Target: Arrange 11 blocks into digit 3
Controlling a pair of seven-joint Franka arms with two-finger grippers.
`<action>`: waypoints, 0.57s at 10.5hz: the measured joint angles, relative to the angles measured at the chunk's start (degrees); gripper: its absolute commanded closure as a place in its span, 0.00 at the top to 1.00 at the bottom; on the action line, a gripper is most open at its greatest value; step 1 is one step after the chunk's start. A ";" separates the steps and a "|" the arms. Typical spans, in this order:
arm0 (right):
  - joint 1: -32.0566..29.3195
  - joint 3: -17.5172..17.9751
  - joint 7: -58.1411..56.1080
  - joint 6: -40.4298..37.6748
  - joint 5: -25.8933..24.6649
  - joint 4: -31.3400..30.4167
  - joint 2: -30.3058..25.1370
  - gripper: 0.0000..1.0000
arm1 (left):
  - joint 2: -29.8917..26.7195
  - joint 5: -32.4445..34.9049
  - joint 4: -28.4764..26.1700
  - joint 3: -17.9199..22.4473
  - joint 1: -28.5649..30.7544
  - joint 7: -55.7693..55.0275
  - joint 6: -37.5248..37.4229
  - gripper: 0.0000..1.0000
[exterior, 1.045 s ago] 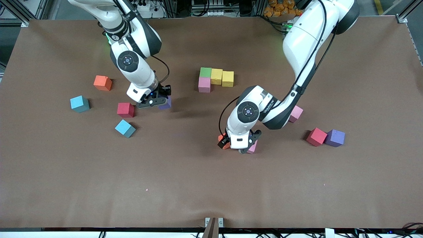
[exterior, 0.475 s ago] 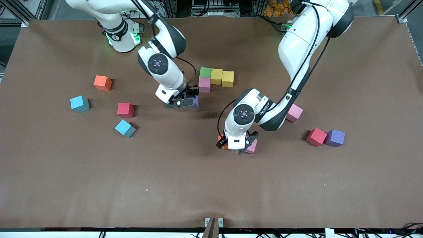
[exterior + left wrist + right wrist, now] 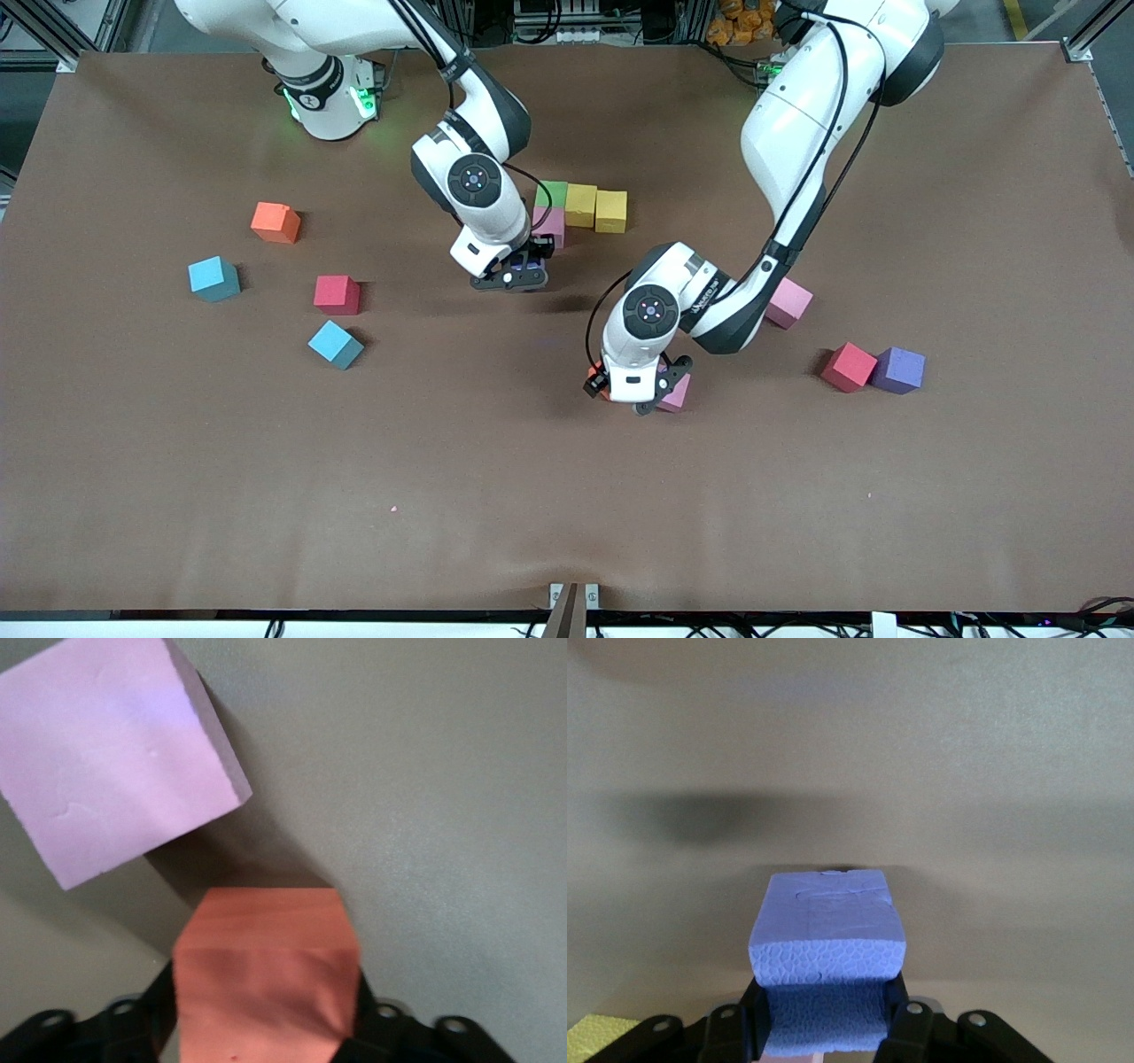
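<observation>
Right gripper [image 3: 521, 273] clamps a purple block [image 3: 827, 943] – left gripper [image 3: 640, 390] is closing on an orange block [image 3: 266, 970]

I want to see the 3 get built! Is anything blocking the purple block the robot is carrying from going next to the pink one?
Nothing visible does. The right gripper holds the purple block right beside the pink block of the started figure, with only bare table around it.
</observation>
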 measured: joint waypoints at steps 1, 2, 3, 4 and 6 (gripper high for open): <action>0.73 -0.48 1.67 0.19 0.05 0.51 0.40 0.30 | -0.01 0.00 0.34 0.06 0.02 0.01 0.00 0.18; 1.36 -0.76 3.56 0.22 0.09 1.33 1.04 0.30 | -0.13 0.00 0.76 0.10 0.07 0.01 -0.02 0.17; 1.95 -0.92 5.64 0.22 0.12 2.28 1.91 0.30 | -0.42 0.00 1.11 0.16 0.18 0.01 -0.48 0.15; 2.70 -0.99 7.70 0.23 0.12 3.40 3.04 0.30 | -1.02 -0.05 1.32 0.18 0.34 -0.17 -1.83 0.13; 4.21 -1.24 9.66 0.18 0.12 4.60 4.58 0.30 | -3.36 -0.62 1.42 0.26 0.70 -2.31 -5.48 0.10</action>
